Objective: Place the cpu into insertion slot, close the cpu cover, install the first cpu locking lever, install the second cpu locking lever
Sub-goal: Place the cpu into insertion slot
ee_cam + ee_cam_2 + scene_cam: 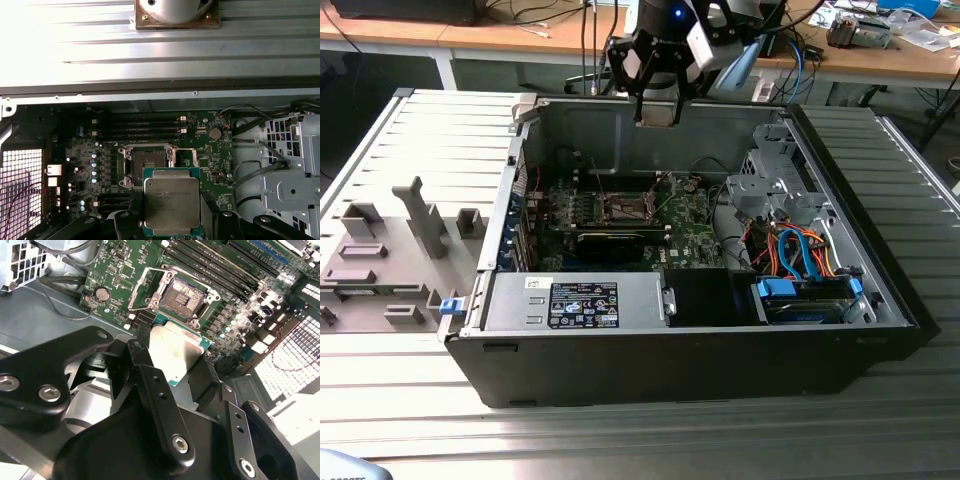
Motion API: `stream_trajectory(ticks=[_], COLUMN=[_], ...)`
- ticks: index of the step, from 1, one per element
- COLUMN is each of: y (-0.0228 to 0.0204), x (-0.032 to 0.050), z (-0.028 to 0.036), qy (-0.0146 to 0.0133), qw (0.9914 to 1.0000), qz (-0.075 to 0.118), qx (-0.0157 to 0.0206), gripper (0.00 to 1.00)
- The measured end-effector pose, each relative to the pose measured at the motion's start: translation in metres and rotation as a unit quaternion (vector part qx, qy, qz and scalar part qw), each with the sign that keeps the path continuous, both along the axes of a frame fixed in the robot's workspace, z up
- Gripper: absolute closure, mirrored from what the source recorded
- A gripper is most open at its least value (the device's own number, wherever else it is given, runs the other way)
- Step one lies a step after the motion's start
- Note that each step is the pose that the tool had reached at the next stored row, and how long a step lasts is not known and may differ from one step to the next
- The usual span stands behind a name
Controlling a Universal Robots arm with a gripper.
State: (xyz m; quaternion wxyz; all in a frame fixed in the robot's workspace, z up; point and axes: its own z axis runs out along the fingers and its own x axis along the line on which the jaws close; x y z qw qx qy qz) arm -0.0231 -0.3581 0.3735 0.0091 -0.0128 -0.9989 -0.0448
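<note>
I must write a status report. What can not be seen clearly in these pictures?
- First wrist view: the cpu covers one rim of the slot.
- Second wrist view: the pincer's links hide part of the cpu.
- Exterior view: the slot's inside is too small to tell.

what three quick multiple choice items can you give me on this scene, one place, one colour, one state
1. Where is the cpu?
A. lying flat on the board
B. held in the gripper, above the board
C. in a person's hand

2. What colour is the board?
A. green
B. red
C. white

3. The slot is:
A. filled with a chip
B. hidden under a fan
C. empty

Answers:
1 B, both wrist views show the cpu held in the gripper, clear of the board.
2 A, the board shows green around the slot.
3 C, the slot's dark centre lies bare.
</note>
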Motion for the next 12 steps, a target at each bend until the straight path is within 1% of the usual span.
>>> stream_trajectory(ticks=[11, 12], y=[0.0, 0.0], x=[0.0, 0.0], z=[-0.0029, -0.0044], qy=[0.0, 0.0], qw=[1.0, 1.0], qz=[0.0, 0.0], qx=[0.0, 0.0], gripper=[0.46, 0.46])
